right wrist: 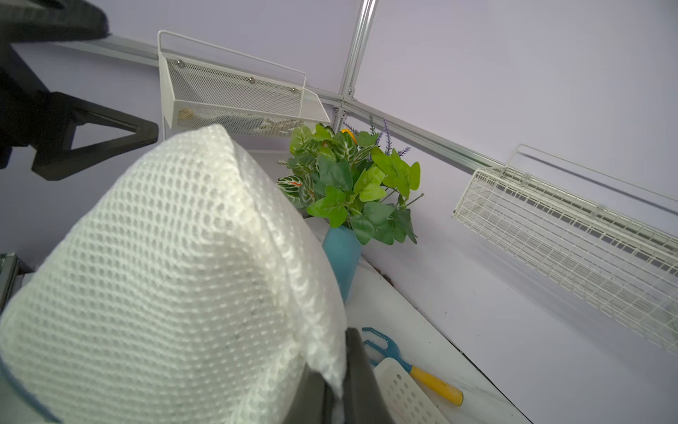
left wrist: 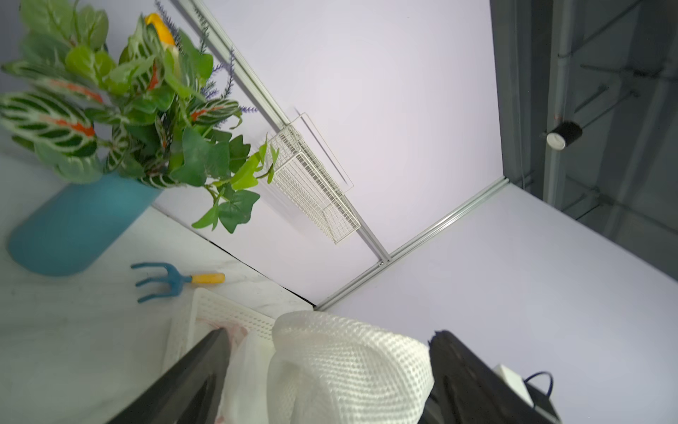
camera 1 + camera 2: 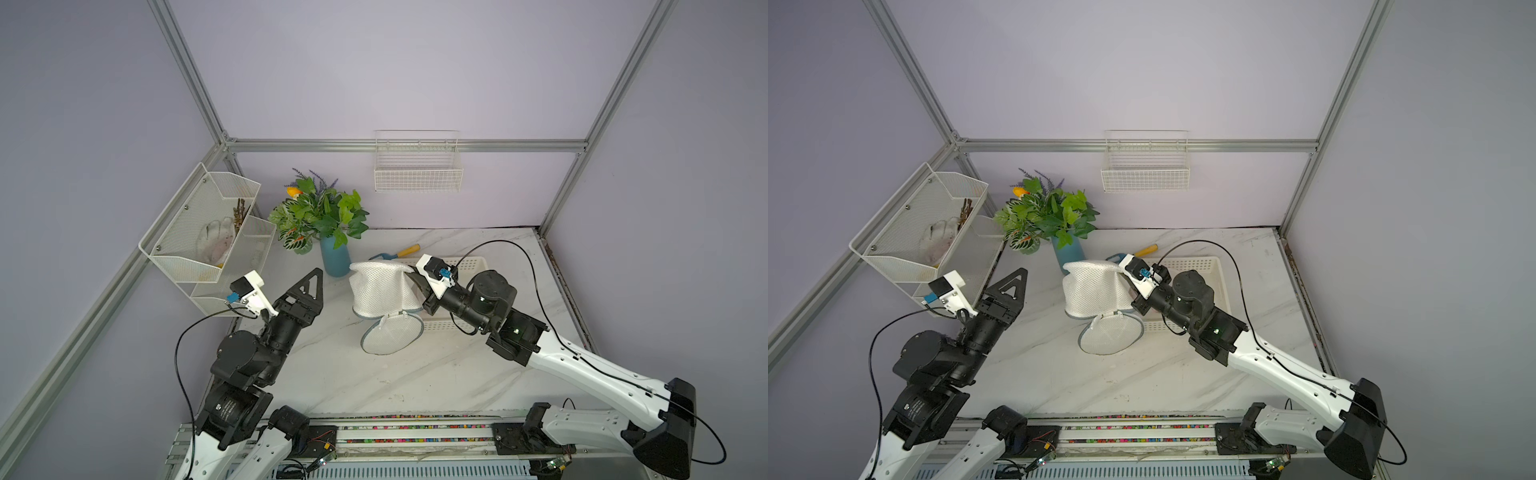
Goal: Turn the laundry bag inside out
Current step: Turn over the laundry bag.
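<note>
Upright white mesh laundry bag (image 3: 382,291)

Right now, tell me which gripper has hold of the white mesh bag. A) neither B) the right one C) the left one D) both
B: the right gripper is shut on the upper edge of the bag and holds it up off the table, while the left gripper stands open and apart from it.
</note>
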Controlling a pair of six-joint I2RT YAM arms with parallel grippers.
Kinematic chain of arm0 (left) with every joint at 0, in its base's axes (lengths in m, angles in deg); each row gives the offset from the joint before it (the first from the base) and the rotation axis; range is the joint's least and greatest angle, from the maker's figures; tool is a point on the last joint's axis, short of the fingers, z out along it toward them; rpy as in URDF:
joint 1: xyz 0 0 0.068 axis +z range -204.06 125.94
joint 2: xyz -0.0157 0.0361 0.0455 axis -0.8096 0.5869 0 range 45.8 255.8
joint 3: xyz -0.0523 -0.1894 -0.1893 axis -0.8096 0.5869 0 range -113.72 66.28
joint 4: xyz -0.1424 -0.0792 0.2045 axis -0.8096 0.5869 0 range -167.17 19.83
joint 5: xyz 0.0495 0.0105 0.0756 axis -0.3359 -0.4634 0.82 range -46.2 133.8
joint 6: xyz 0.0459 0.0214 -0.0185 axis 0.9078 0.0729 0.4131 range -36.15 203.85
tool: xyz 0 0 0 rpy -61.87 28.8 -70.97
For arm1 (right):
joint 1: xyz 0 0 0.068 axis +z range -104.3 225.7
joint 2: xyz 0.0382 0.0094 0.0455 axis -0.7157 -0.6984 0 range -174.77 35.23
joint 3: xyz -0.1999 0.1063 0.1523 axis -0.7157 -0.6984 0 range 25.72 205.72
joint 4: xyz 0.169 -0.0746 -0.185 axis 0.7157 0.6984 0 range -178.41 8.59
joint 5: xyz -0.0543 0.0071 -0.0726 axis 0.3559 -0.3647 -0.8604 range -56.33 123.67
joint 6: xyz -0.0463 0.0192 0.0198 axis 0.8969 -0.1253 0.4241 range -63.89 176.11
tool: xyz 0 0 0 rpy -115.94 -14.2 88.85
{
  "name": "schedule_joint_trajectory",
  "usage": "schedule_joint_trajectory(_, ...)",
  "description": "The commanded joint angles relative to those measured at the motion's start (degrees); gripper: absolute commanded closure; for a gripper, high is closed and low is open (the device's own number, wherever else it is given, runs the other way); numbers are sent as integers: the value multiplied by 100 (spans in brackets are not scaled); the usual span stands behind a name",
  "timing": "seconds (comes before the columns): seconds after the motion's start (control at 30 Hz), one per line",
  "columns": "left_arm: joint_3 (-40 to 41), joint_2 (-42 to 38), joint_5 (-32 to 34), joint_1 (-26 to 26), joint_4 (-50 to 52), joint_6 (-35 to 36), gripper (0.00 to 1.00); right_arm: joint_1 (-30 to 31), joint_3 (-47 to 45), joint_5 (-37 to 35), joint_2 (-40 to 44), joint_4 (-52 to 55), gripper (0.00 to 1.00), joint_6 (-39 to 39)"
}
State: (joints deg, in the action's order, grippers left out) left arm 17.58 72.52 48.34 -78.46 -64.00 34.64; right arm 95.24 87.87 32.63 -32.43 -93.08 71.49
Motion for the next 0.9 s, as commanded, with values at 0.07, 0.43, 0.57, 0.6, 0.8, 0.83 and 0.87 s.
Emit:
schedule_joint_trajectory(0.07,338,-44,-2222,22,397,2564,17,97,777,-288,-167,1480,100,-943)
schedule_joint_trajectory(0.43,782,371,-4305,15,-664,3659,13,267,1305,109,-401,1919,100,-965)
schedule_joint_trajectory(0.57,752,636,-4439,17,-728,3891,18,276,1411,-184,-449,1908,100,-1142)
schedule_joint_trajectory(0.6,788,662,-4452,15,-810,3901,19,271,1434,-220,-458,1900,100,-1158)
schedule_joint_trajectory(0.8,876,1006,-4374,19,-1246,3918,27,284,1561,11,-570,1834,100,-1356)
schedule_joint_trajectory(0.83,879,1099,-4418,15,-1369,3873,28,284,1578,29,-584,1825,100,-1386)
schedule_joint_trajectory(0.87,877,1172,-4466,16,-1481,3830,30,293,1589,31,-607,1814,100,-1398)
